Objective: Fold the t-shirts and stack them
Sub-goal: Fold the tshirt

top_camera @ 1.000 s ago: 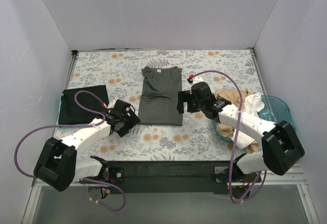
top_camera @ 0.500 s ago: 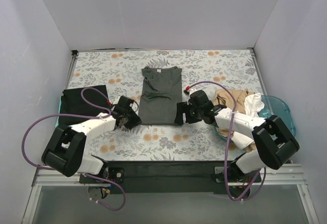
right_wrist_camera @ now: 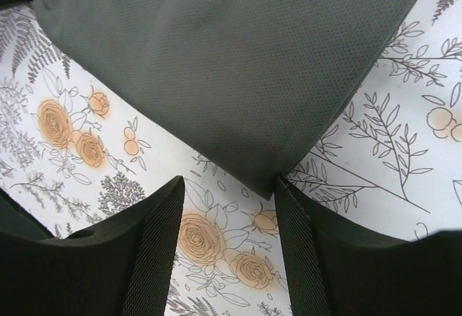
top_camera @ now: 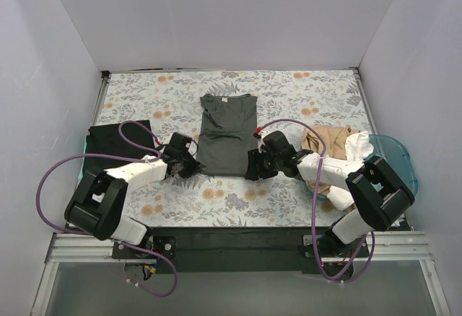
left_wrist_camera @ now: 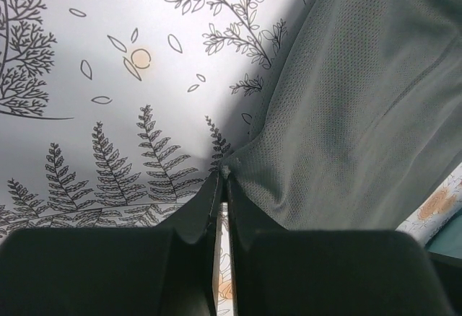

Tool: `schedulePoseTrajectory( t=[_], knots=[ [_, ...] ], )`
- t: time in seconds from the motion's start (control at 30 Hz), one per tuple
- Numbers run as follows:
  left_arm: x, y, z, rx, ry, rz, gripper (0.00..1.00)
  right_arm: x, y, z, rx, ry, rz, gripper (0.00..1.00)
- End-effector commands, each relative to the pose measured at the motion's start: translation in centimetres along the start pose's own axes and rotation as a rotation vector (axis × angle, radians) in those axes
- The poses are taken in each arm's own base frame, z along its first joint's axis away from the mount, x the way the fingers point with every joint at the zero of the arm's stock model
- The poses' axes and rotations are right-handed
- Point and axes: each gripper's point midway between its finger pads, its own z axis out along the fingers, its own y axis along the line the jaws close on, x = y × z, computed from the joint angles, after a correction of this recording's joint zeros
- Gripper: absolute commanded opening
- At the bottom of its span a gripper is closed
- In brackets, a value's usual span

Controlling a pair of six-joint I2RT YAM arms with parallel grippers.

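Observation:
A dark grey t-shirt lies folded into a long strip in the middle of the table. My left gripper is at its near left corner, and the left wrist view shows the left gripper shut on that corner of the grey fabric. My right gripper is low at the near right corner. In the right wrist view the right gripper is open, with the corner of the shirt pointing between its fingers close to the right one. A black t-shirt lies folded at the left.
A tan t-shirt and a white t-shirt are heaped at the right on a translucent teal tub. The floral table covering reaches to the white walls on three sides. Purple cables loop from both arms.
Both grippers have moved inward to the near corners of the grey shirt. The left gripper has shut on its corner. The right jaws have narrowed but still stand apart.

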Motion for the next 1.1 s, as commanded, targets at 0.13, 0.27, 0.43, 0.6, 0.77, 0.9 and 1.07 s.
schedulePoseTrajectory(
  t=[0.13,0.27,0.43,0.6,0.77,0.9,1.07],
  knots=[
    [0.5,3.1,-0.5,-0.071,-0.018,0.019,0.0,-1.0,-1.4,0.2,0.077,-0.045,-0.057,0.59],
    [0.5,3.3,-0.7,-0.07,-0.02,0.02,0.0,-0.3,-1.8,0.3,0.085,-0.012,-0.088,0.57],
    [0.4,3.0,-0.8,-0.062,-0.022,0.022,0.0,0.2,-1.6,1.2,0.062,0.032,-0.093,0.42],
    [0.6,2.9,-0.9,-0.051,-0.011,0.016,0.0,1.0,-1.3,1.5,0.044,0.059,-0.087,0.16],
    [1.3,3.0,-1.9,-0.022,-0.002,0.014,0.0,2.9,-0.6,0.4,0.02,0.072,-0.087,0.06],
    [3.7,3.9,-3.0,-0.002,0.024,0.013,0.0,5.7,-0.1,-0.3,0.006,0.108,-0.076,0.04],
    [7.2,6.9,-5.0,-0.04,0.055,0.017,0.0,9.7,1.4,-1.7,-0.019,0.148,-0.08,0.02]
  ],
)
